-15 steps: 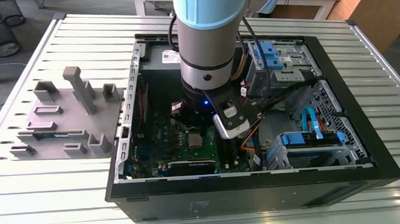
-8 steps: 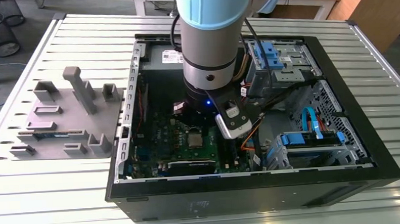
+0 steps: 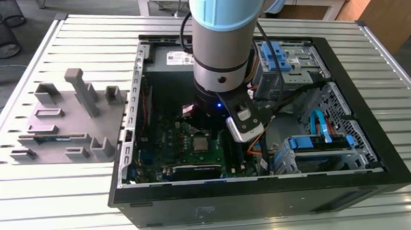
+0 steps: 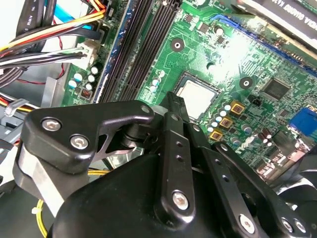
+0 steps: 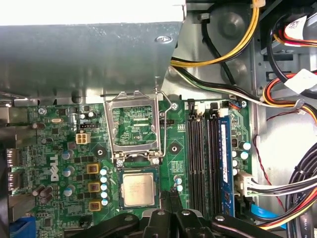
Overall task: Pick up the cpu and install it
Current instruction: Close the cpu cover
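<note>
The cpu lies flat in the open socket near the middle of the green board, with the hinged frame flipped up. The gripper, pinched closed and empty, hangs just beside the cpu's edge that faces the memory slots. White lettering marks the board.

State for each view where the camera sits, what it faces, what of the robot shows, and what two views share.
Exterior view: off the arm, high, looking down into the open computer case on the slatted table; the arm shows.
First wrist view: on the arm, facing the green board; the gripper shows.
Second wrist view: on the arm, facing the board at a slant; the gripper shows.
Both wrist views share the cpu lying in the socket.
</note>
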Controlling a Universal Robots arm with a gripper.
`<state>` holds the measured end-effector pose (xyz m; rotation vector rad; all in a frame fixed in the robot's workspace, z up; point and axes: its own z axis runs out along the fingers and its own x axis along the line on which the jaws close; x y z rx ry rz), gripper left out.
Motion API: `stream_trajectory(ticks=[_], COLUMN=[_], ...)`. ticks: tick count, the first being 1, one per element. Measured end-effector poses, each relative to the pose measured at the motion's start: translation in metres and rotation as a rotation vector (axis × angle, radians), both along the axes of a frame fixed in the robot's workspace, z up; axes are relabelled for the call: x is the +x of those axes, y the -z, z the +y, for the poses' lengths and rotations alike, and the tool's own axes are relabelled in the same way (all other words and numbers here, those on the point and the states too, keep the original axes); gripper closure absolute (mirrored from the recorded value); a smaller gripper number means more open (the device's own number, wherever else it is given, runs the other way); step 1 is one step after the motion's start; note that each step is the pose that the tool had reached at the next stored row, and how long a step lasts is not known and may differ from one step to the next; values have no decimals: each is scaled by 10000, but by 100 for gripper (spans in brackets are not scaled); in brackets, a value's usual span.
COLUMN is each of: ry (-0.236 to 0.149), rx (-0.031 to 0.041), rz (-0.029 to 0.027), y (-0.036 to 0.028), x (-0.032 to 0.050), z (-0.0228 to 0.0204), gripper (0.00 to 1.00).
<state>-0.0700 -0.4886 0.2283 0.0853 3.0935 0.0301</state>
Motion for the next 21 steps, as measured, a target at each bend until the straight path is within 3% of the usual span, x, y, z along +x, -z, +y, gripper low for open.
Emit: stream_trajectory(ticks=[4, 16, 21], ry=[-136, -2260, -2344], rx=[0, 0, 0], rz=[0, 0, 0], y=[1, 4, 4], x=[1, 1, 1], z=[3, 3, 3], gripper=[89, 89, 89])
